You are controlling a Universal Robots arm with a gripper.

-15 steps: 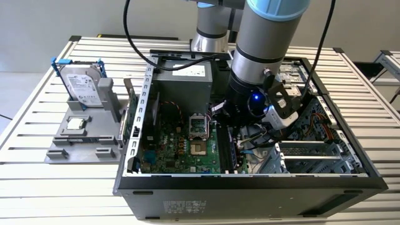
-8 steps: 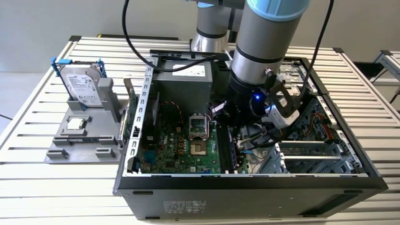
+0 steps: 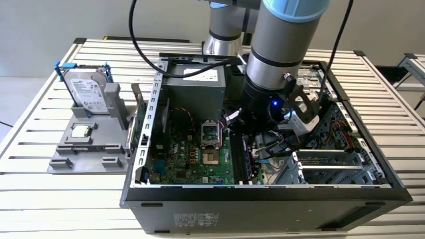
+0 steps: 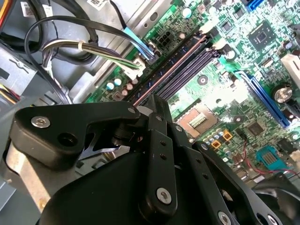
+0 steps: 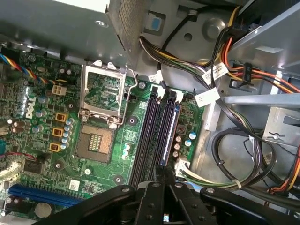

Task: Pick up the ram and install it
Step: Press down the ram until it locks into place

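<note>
Jaws looked closed, the gripper (image 5: 165, 172) at lower centre in the first wrist view, above the ram (image 5: 168, 133). Seating seemed underway, and it needed straight, even pressure.

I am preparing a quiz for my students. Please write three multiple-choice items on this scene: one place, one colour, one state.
1. The gripper is: A over the memory slots; B over the drive; C beside the case.
2. The drive has clips that are: A red; B blue; C yellow.
3. The socket is: A open, empty; B closed; C under a fan.

A: both wrist views show the slots just beyond the gripper.
B: the clips show blue.
A: its frame is raised.
</note>
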